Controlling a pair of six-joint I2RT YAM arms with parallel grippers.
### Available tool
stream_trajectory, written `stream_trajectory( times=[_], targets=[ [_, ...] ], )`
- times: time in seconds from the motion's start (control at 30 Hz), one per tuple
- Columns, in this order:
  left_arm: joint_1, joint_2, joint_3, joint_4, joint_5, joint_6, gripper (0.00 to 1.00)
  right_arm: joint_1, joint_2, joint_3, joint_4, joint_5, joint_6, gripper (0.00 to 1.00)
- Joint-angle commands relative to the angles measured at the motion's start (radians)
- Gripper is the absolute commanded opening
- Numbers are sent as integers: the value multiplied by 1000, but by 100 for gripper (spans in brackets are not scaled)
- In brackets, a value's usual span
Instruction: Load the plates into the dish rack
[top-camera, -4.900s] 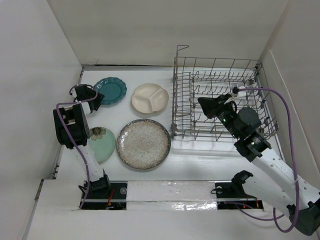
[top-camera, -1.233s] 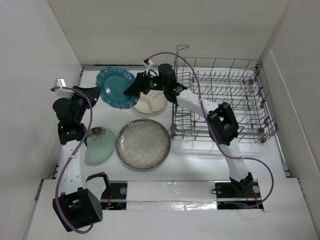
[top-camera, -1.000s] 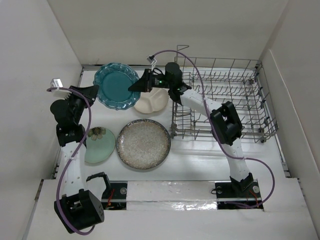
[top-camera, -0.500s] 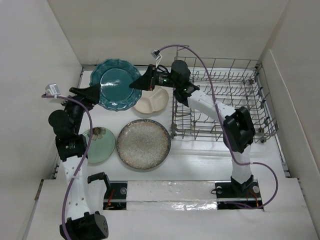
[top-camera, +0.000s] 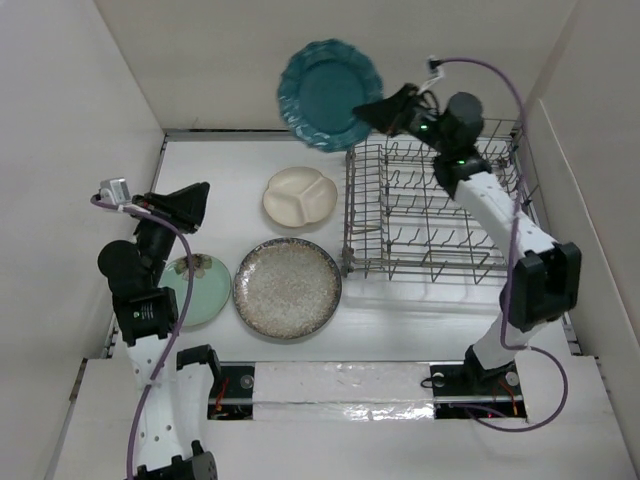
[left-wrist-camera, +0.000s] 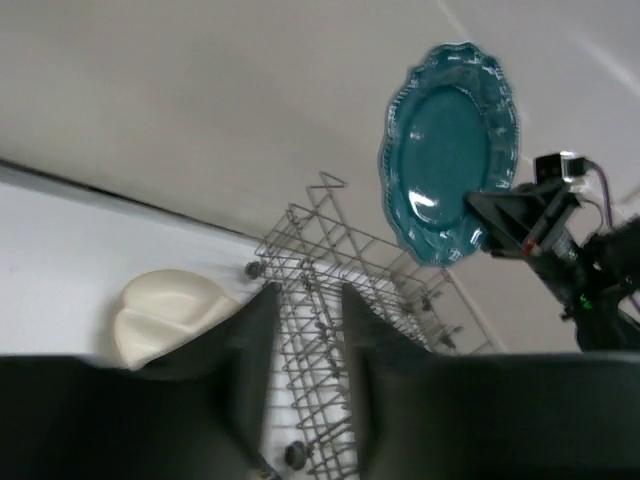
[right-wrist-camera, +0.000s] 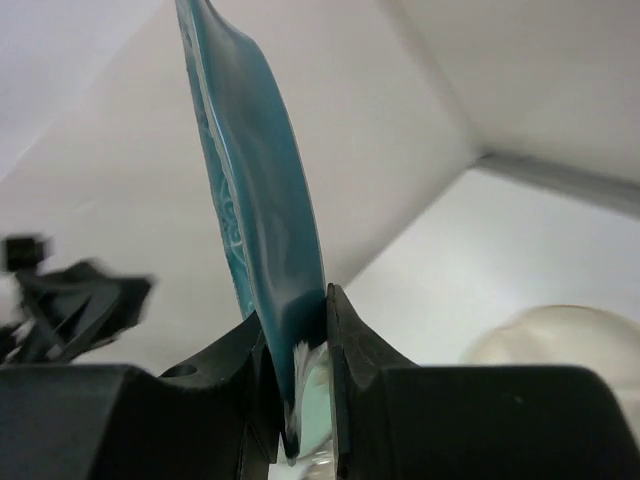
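- Teal plate (top-camera: 328, 95): it is in the air, well above the counter (top-camera: 230, 210), beside the far left corner of the rack (top-camera: 400, 215). The right wrist view shows it nearly on edge.
- Right jaws: they are clenched on the rim of the teal plate, one finger on each face. The right arm (top-camera: 495, 205) reaches across the rack to carry it.
- Step in hand: transport of the first plate to the rack. No plate is in the rack yet.
- Next move, as judged:
  - Bring the teal plate over a row of tines.
  - Turn it so its edge runs in line with a slot.
  - Lower it until the rim seats between two tines.
  - Release only after it seats. The grip is on a small part of the rim, so a quick swing may let the plate pivot.
- Left jaws: they are released and hold nothing. The left wrist view shows a clear gap between the fingers. The left arm (top-camera: 140, 290) stands at the left of the counter, clear of the rack.
- Count of plates: four.
  - One teal plate, held.
  - One cream plate (top-camera: 300, 195), on the counter just left of the rack.
  - One grey plate (top-camera: 287, 287), on the counter nearer the arm bases.
  - One mint plate (top-camera: 205, 295), touching or just beside the grey plate and partly hidden by the left arm.
- Count of racks: one.
- Count of arms: two.
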Motion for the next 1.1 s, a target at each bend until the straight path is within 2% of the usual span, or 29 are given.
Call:
stream_trajectory(
  times=[0.0, 0.03, 0.07, 0.1, 0.13, 0.17, 0.27, 0.3, 0.43, 0.57, 0.7, 0.87, 1.0, 1.07],
  targets=[
    [-7, -15, -58, 112, 185, -22, 17, -184, -198, 1, -56, 185, -121, 0],
    [-7, -21, -83, 131, 243, -35, 11, -281, -229, -14, -92, 214, -146, 0],
    [-7, -25, -106, 145, 257, -52, 3, -327, -259, -53, -128, 253, -196, 0],
    [-42, -28, -140, 154, 264, -52, 1, -369, -290, -77, -178, 334, -222, 0],
    [-63, -26, -167, 166, 262, -42, 0, -437, -353, -129, -210, 407, -276, 0],
    [-83, -23, -168, 166, 264, -33, 0, -465, -379, -130, -211, 408, -305, 0],
    [-152, 1, -197, 165, 279, -5, 0, -519, -479, -218, -270, 592, -392, 0],
    [-164, 9, -201, 142, 287, 29, 0, -530, -500, -244, -264, 727, -414, 0],
    [-174, 20, -217, 108, 369, 64, 0, -576, -553, -356, -192, 845, -479, 0],
    [-198, 8, -235, 156, 414, 29, 5, -616, -527, -361, -143, 861, -633, 0],
    [-198, 14, -226, 182, 449, 12, 8, -683, -467, -297, -282, 793, -723, 0],
    [-183, 37, -230, 203, 503, -24, 8, -737, -506, -314, -364, 743, -831, 0],
    [-119, 41, -318, 431, 549, -173, 9, -748, -523, -312, -480, 724, -878, 0],
    [-109, 40, -320, 432, 561, -174, 9, -748, -528, -315, -514, 733, -896, 0]
  ],
)
